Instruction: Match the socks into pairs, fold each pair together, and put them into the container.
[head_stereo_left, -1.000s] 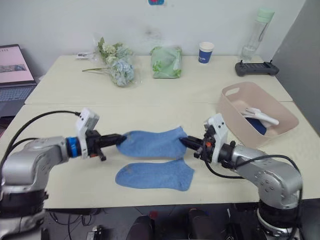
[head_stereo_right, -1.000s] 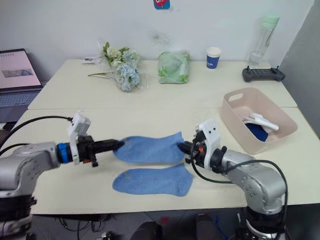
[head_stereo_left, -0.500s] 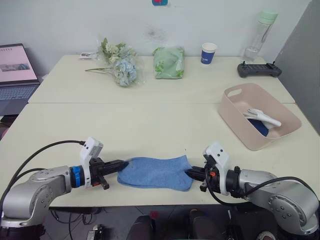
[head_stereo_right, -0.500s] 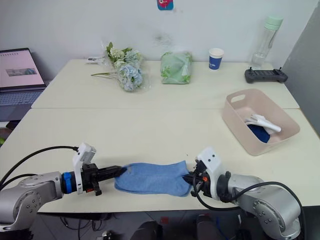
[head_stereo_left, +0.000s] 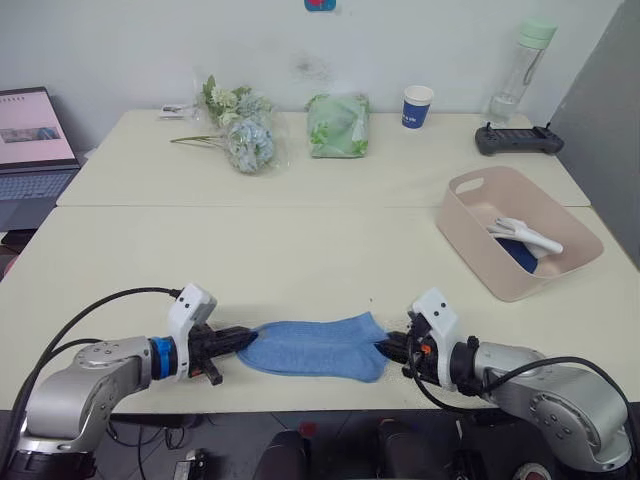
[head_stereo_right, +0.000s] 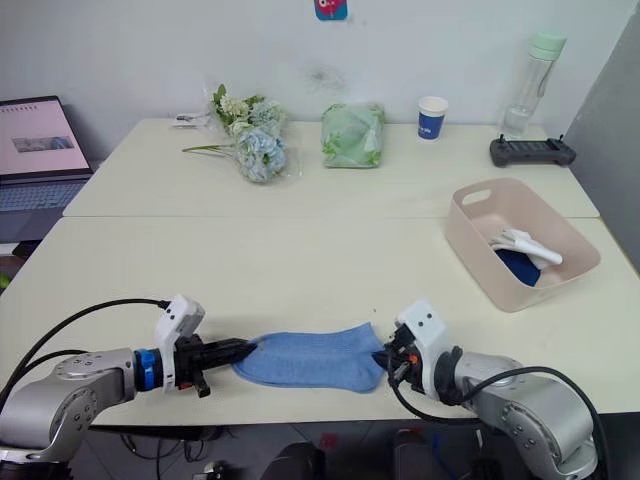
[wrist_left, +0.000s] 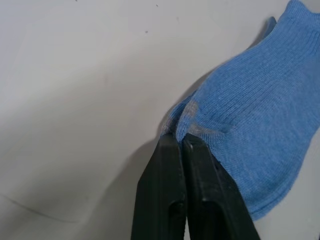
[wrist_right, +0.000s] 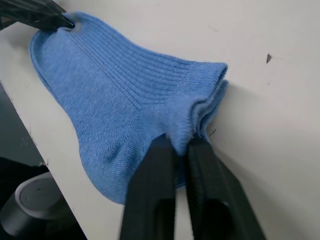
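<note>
Two light blue socks lie stacked as one pair near the table's front edge. My left gripper is shut on the toe end of the pair. At the other end my right gripper is shut on the cuff of the pair. The pale pink container stands at the right of the table, well away from both grippers. In it lie a white sock and a dark navy sock.
A bunch of flowers, a green bag, a blue paper cup, a clear bottle and a black controller sit along the far table. A laptop stands at the far left.
One second ago the two blue socks lay apart, one held up between my grippers. That sock came down toward the front edge onto the other. Since then both grippers edged slightly to the right.
</note>
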